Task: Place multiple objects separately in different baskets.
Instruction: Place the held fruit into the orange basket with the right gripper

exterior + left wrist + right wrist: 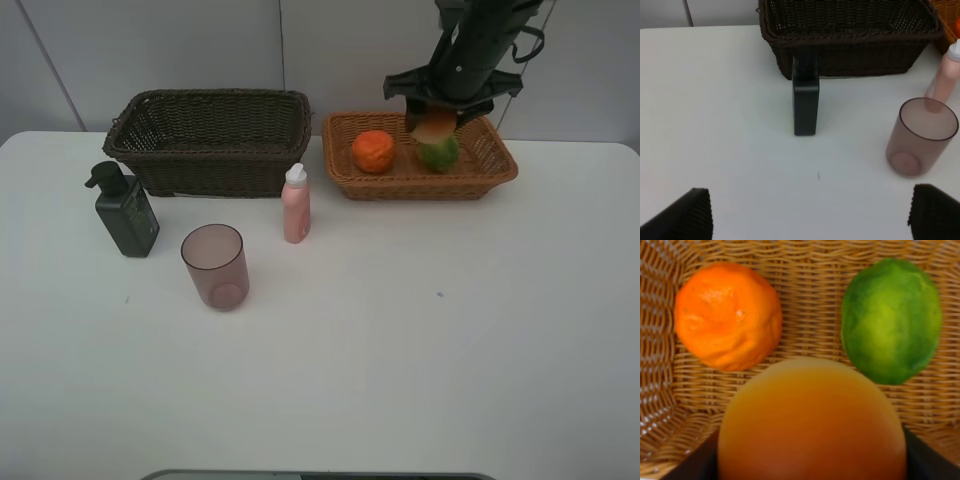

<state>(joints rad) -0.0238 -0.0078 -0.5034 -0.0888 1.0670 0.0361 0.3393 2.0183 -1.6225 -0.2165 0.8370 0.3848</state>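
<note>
My right gripper (pixel 437 116) hangs over the light orange-brown basket (pixel 420 186), shut on a red-orange round fruit (pixel 435 127). The right wrist view shows that fruit (pixel 810 425) close up above the basket floor. In the basket lie a wrinkled orange (pixel 373 151) (pixel 727 315) and a green citrus (pixel 439 154) (pixel 891 320). A dark green pump bottle (pixel 126 212) (pixel 805 102), a purplish cup (pixel 215 266) (pixel 921 137) and a pink white-capped bottle (pixel 296 205) (pixel 944 80) stand on the table. My left gripper (pixel 810 215) is open, high over the table in front of them.
The deep dark brown basket (pixel 215 97) (pixel 850 50) stands at the back left, just behind the pump bottle, with nothing showing inside. The white table (pixel 420 340) stretches toward the front. The left arm does not show in the exterior view.
</note>
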